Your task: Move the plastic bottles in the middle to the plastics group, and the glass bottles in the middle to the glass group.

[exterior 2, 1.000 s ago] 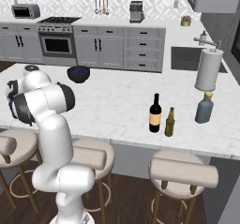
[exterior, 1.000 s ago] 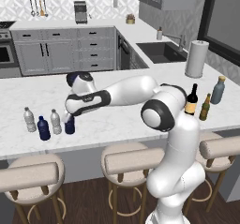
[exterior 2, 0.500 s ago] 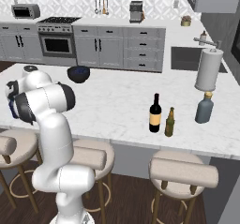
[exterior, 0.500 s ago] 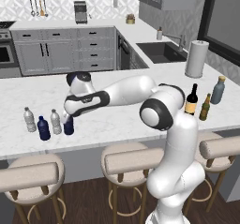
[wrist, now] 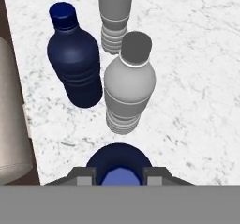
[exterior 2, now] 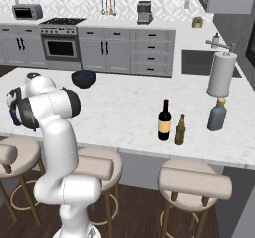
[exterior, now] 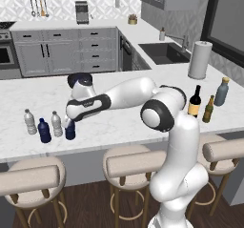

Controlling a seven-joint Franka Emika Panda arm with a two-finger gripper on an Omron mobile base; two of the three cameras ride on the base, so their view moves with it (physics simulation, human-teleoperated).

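The arm is extended low and to its left over the white marble desk (exterior: 119, 122), with the pincer (exterior: 70, 123) positioned at the plastics group near the desk's front edge. In the hand view, the pincer (wrist: 119, 175) is seen closed narrowly on a dark blue bottle (wrist: 119, 164), one finger tip on each side of its cap. In the left base view this same dark blue bottle (exterior: 70, 130) stands upright on the desk directly below the pincer.

Just beside it three further small bottles are located: a clear ribbed bottle (exterior: 56, 124), a second dark blue bottle (exterior: 44, 130) and another clear ribbed bottle (exterior: 30, 122) farthest to the left. All are upright. In the hand view the nearest clear bottle (wrist: 128, 85) stands just beyond the gripped one, with the second dark blue bottle (wrist: 75, 61) beside it; whether these two touch cannot be told.

The tall black wine bottle (exterior: 194, 101) with the tan-yellow label stands upright well apart from the plastics, toward the desk's right end. It is placed just beside the amber beer bottle (exterior: 208, 109), and the grey-blue bottle (exterior: 220, 92) with the tan stopper is near both. In the right base view the wine bottle (exterior 2: 165, 121), amber bottle (exterior 2: 180, 130) and grey-blue bottle (exterior 2: 217, 115) form a loose row, with a paper towel roll (exterior 2: 221, 74) behind them.
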